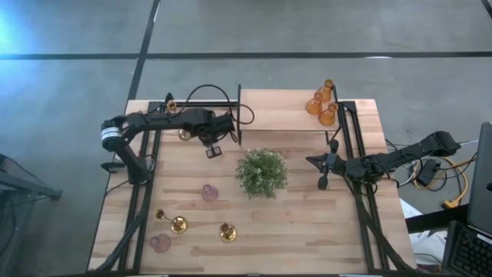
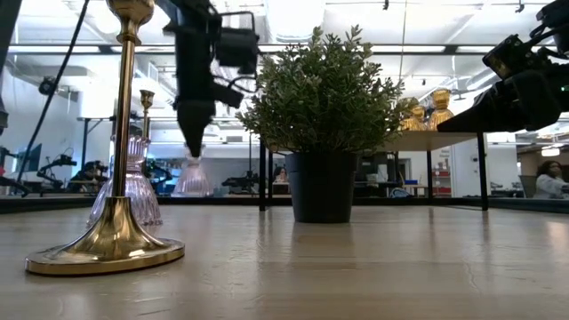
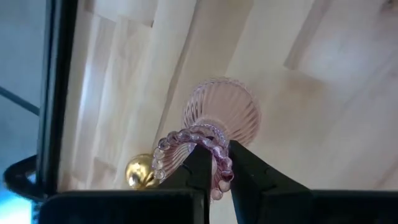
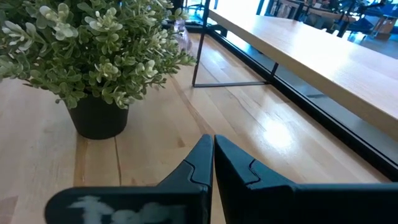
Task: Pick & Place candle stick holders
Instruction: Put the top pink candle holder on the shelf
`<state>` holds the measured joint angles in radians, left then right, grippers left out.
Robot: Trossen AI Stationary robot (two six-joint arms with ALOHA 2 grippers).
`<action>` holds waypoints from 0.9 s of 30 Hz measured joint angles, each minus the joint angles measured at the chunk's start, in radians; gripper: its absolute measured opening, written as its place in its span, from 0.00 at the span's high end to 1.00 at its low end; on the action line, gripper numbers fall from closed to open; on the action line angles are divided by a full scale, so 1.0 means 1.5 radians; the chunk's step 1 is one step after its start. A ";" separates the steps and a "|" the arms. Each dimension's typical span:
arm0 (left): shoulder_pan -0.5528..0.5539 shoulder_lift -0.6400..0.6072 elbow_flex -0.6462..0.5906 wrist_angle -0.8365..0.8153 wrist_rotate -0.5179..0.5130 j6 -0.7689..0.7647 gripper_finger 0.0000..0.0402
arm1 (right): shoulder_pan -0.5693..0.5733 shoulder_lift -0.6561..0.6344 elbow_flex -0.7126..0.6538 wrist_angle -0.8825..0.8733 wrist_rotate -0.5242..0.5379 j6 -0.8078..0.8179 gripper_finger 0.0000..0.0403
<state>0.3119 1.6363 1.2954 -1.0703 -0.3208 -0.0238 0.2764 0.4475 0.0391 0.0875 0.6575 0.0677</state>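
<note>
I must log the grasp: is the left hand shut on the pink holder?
Yes, shut: the left hand pinches the beaded rim of the pink glass candle holder.

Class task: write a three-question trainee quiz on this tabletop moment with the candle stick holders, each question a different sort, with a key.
1. True or false: the left gripper is shut on the beaded rim of a pink glass holder.
2. Which stands at the table's middle? A) potted plant B) teapot C) lamp
3. Fill in: the amber glass holders stand on the raised ____.

Key: 1 true; 2 A; 3 shelf. The right gripper is shut, holding nothing, beside the plant.
</note>
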 joint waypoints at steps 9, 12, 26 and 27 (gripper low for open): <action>-0.004 -0.001 0.172 -0.143 -0.002 0.002 0.91 | 0.000 0.000 0.000 0.000 0.000 -0.003 0.98; -0.004 -0.001 0.239 -0.178 -0.001 0.016 0.91 | 0.000 0.000 0.000 0.000 0.000 -0.012 0.98; 0.007 0.051 0.591 -0.196 0.012 0.080 0.91 | 0.000 0.000 0.000 0.000 0.000 -0.018 0.98; 0.011 0.064 0.614 -0.196 0.012 0.088 0.91 | 0.000 0.000 0.000 0.000 0.000 -0.018 0.98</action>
<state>0.3288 1.7318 2.2166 -1.3640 -0.3035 0.1076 0.2765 0.4473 0.0391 0.0879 0.6571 0.0404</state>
